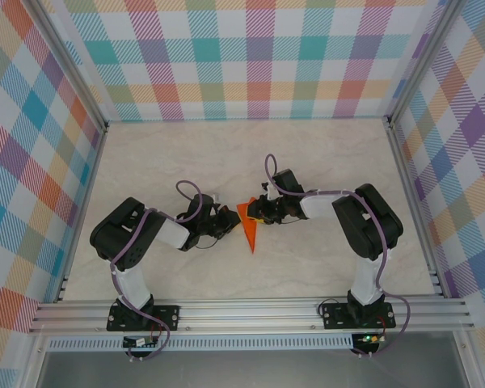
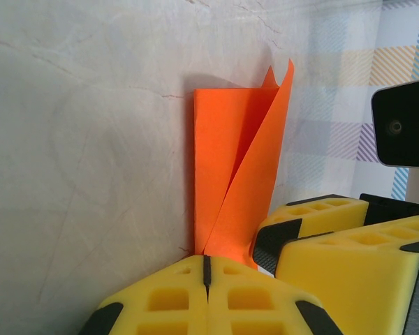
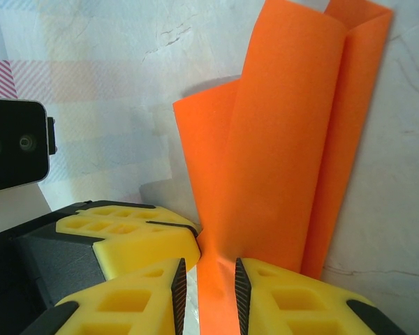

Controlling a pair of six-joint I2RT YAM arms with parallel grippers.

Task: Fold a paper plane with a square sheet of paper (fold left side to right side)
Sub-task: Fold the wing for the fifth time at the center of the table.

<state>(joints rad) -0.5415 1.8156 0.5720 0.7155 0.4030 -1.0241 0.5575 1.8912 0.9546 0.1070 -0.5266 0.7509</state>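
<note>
Plaid walls in pastel checks on three sides, with a pale marble-look table inside. An aluminium rail runs along the near edge and both bases are bolted to it. Left arm and right arm are black with purple cable loops, and both bend inward so the wrists meet mid-table, nearly nose to nose. Left gripper: yellow pads pressed flat together, just a seam line between them. Right gripper: jaws a narrow slot apart, not pinching the orange sheet, which shows loosely between and beneath the black pad faces. The sheet sits mid-table, right between the two grippers and touching both. From above it looks partly folded, wider at the far end and tapering to a point toward the near edge. In the left wrist view a straight-sided strip lies flat on the table, and a diagonal flap lifts off it and curls up to a peak at the far end. The sheet's near end meets the left pad tips; I cannot tell whether an edge is actually nipped there. The right gripper's yellow fingers sit just right of that flap's lower end. In the right wrist view the layers overlap, with a rolled-over fold at the far end, and the left gripper's yellow fingertips sit against the sheet's left side. The lifted flap casts a soft shadow on the table.
</note>
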